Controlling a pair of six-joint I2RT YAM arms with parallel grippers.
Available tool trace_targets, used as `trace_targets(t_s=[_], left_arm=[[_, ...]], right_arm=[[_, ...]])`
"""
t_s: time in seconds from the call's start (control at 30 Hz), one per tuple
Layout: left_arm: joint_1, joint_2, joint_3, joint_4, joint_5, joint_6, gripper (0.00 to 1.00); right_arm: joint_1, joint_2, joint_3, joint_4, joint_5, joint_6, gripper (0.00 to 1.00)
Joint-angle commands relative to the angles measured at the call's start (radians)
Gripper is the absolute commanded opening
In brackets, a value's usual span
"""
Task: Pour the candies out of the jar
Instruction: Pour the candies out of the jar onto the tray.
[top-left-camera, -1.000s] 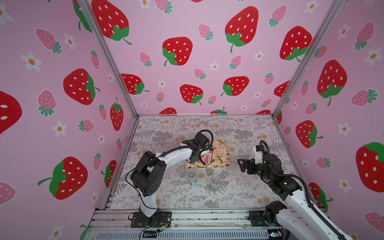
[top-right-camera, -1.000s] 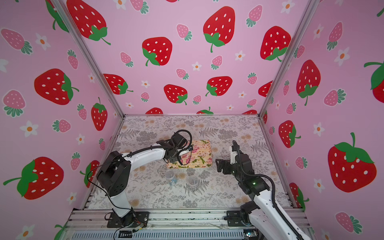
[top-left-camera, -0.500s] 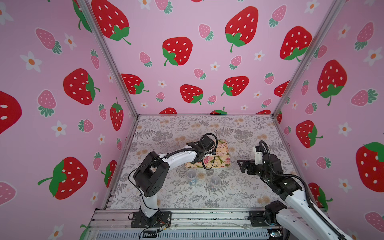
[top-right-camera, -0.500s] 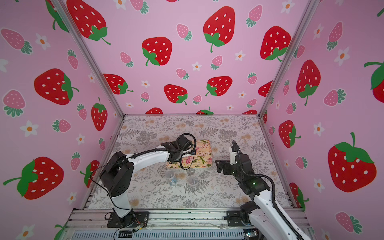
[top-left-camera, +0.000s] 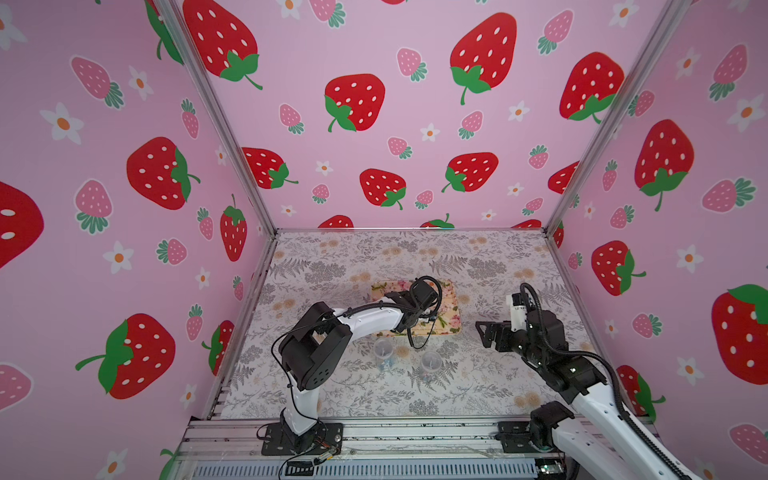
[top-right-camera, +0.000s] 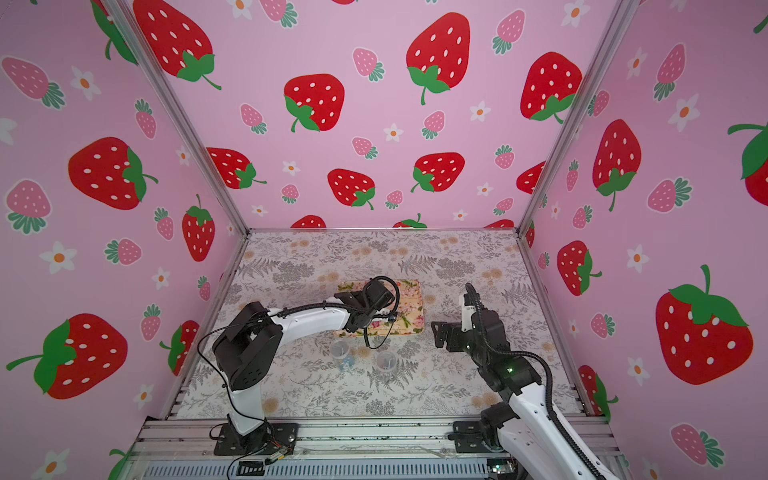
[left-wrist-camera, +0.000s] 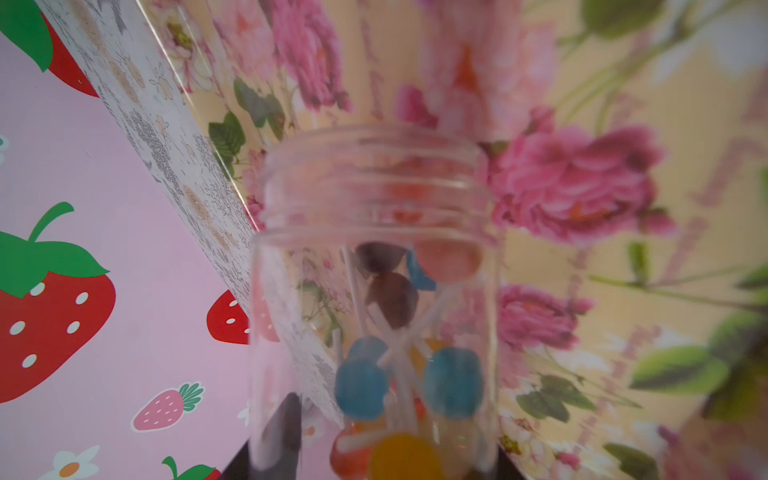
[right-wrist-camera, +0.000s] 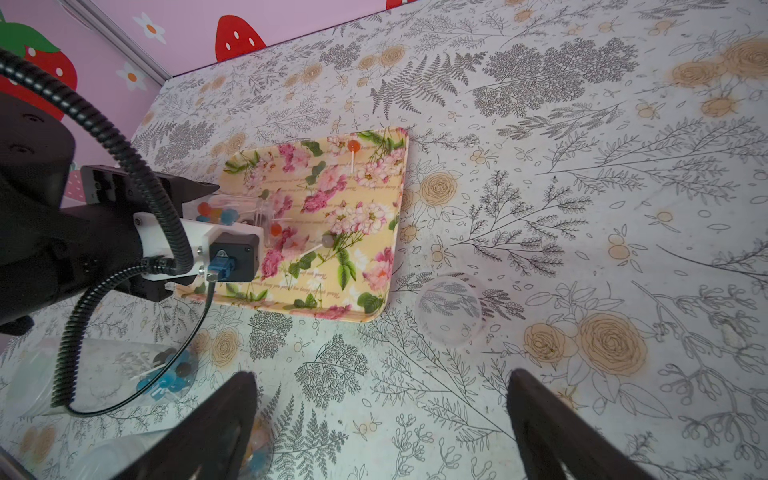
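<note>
Fingers (right-wrist-camera: 191, 188) of the left gripper (right-wrist-camera: 216, 208) are clamped tight on the jar (right-wrist-camera: 243, 210), near its bottom end. The left arm (top-left-camera: 365, 318) is the nearer one. It reaches low and long from the front left corner of the table (top-left-camera: 478, 257) out to the tray (top-left-camera: 451, 322) in the middle, with its wrist rolled over. The jar hangs above the left side of the tray and lies almost flat. Its long way runs toward the tray's right edge, and its open mouth points away from the fingers. Most of the candies (left-wrist-camera: 453, 382) are bunched deep in the jar by the fingers, and a few sit at the neck. A few loose candies (right-wrist-camera: 328, 240) lie on the tray. I think the mouth must dip lower for the rest to slide out. Their sticks look crossed, so they may jam. Two other jars (top-left-camera: 383, 352) sit on the table just in front of the tray. Off the tray's right edge the right arm (top-left-camera: 582, 374) is bent and lifted. The right gripper (top-left-camera: 482, 334) points at the tray with its fingers wide apart, holding nothing.
</note>
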Motion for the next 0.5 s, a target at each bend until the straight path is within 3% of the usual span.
trace_targets(t_s=[0.0, 0.47], left_arm=[[-0.003, 0.0, -0.007, 0.045, -0.042, 0.089, 0.45], [-0.01, -0.037, -0.041, 0.079, -0.079, 0.125, 0.45]], right_arm=[[-0.005, -0.019, -0.016, -0.014, -0.006, 0.01, 0.96], [-0.006, -0.042, -0.022, -0.027, -0.011, 0.012, 0.96]])
